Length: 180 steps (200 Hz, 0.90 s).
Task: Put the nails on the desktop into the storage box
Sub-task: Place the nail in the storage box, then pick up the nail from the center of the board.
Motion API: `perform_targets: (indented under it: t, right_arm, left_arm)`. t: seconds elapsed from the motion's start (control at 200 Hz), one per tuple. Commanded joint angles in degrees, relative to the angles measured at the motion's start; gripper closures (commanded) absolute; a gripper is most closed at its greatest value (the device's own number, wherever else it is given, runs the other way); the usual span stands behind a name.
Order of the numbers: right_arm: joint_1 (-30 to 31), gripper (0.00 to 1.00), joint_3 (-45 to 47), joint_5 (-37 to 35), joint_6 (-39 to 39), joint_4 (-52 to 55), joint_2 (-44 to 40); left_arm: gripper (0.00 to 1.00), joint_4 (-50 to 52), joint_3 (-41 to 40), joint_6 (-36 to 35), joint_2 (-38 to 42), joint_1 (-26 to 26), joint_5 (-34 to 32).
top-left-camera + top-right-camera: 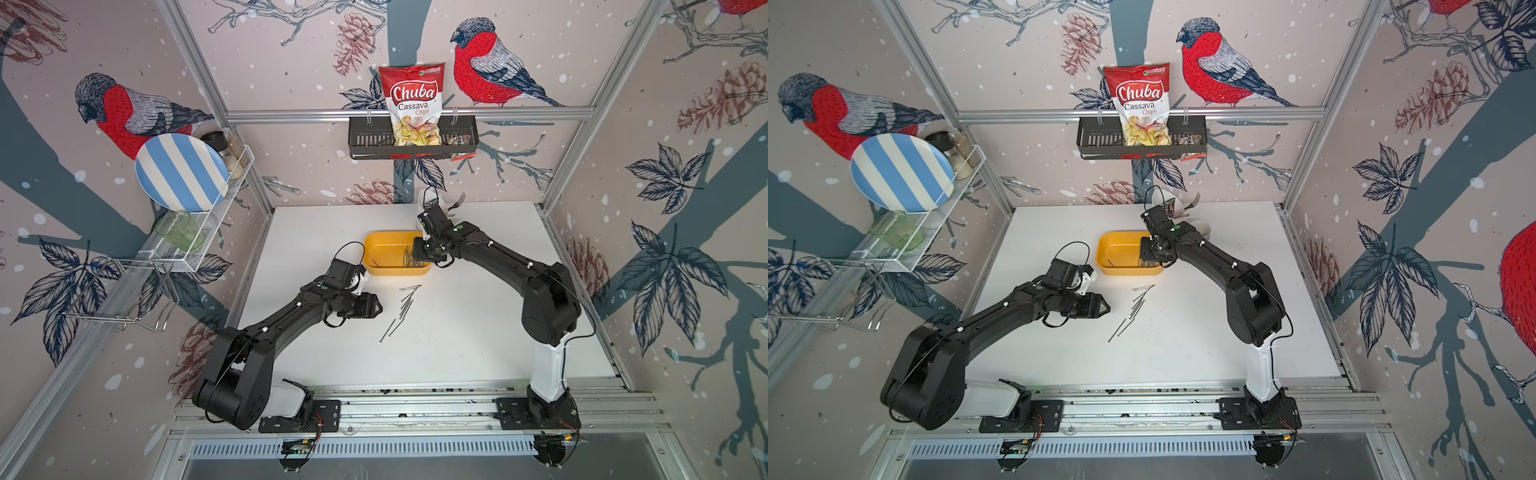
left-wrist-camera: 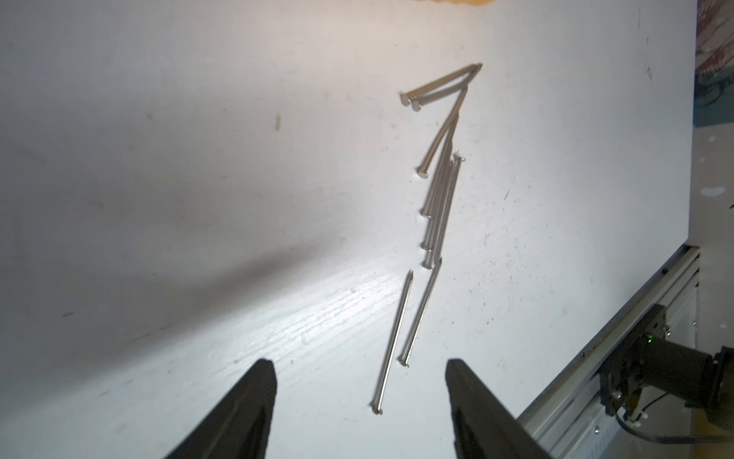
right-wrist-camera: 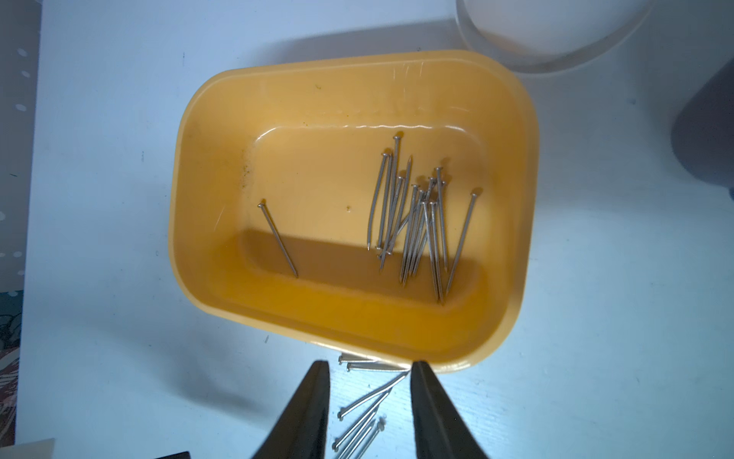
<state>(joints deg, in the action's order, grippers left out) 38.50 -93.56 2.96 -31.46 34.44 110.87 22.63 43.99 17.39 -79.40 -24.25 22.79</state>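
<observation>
jaws first: left gripper point(image 2: 357, 363) is spread wide with nothing in it, by the loose nails point(image 1: 404, 305). right gripper point(image 3: 370, 365) is partly apart and empty, over the box point(image 1: 390, 270) rim. the box is glossy yellow plastic with rounded corners and a clump of thin grey nails inside. the rest lie strung out just in front of it on the matte white desktop point(image 1: 478, 332), with open room around them.

Bright, even top views bend at edges; wrist views show desktop point(image 2: 317, 310) glare and soft shadows.
</observation>
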Motion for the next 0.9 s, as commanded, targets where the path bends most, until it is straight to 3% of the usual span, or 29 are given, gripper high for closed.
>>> perform_targets:
  t: [0.0,0.23,0.64,0.895]
  right_arm:
    - [1.1,0.62,4.3,0.9,-0.8,-3.5,-3.7]
    - [2.5,0.61,10.2,-0.1,-2.1,-5.2,-7.9]
    - [3.7,0.61,15.6,-1.9,-3.4,-6.7,-12.2]
    - [3.7,0.61,16.5,-1.4,-2.3,-5.8,-13.5]
  left_arm:
    - [0.37,2.1,0.7,-1.9,-0.4,-3.6,-3.9]
    - [0.43,6.0,3.6,-2.1,-5.3,-12.2,-11.3]
    - [0.47,8.9,4.6,1.5,-7.9,-19.1,-16.9]
    - [0.49,8.8,1.0,7.0,-5.4,-20.0,-17.8]
